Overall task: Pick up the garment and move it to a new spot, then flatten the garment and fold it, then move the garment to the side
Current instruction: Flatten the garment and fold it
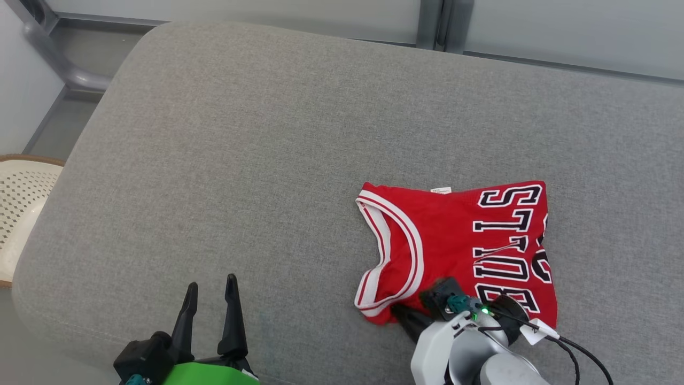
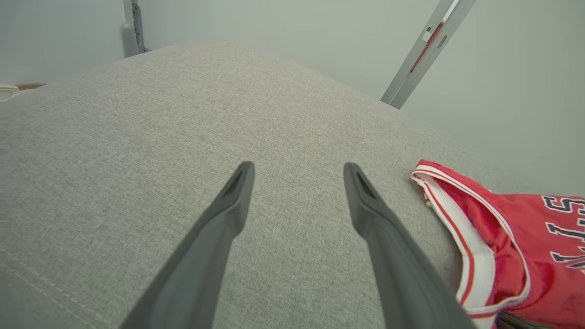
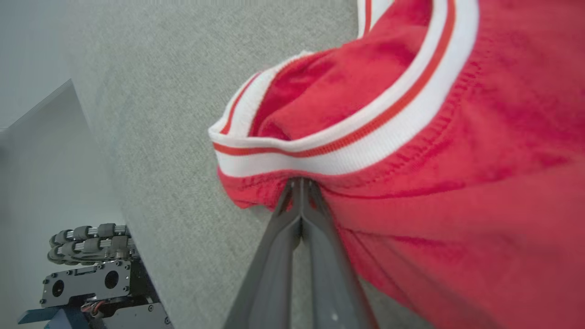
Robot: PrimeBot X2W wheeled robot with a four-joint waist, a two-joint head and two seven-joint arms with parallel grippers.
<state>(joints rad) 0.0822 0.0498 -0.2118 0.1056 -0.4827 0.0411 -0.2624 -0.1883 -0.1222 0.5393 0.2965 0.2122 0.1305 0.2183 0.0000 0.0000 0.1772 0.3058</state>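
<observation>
Open cushion (image 1: 214, 160) stretches left of and beyond the jersey (image 1: 454, 246), which lies at the right near the front edge. The right gripper (image 3: 300, 183), clamped on the jersey's near corner, blocks that side. The left gripper (image 1: 211, 289), spread, sits at the front, well apart. A chair (image 1: 21, 203) flanks the left edge; panels (image 1: 240, 10) bound the far side.

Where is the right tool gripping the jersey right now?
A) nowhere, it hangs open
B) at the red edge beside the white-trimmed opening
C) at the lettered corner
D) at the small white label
B: in the right wrist view the right tool is shut on the jersey at its red edge, just under the white trim.
</observation>
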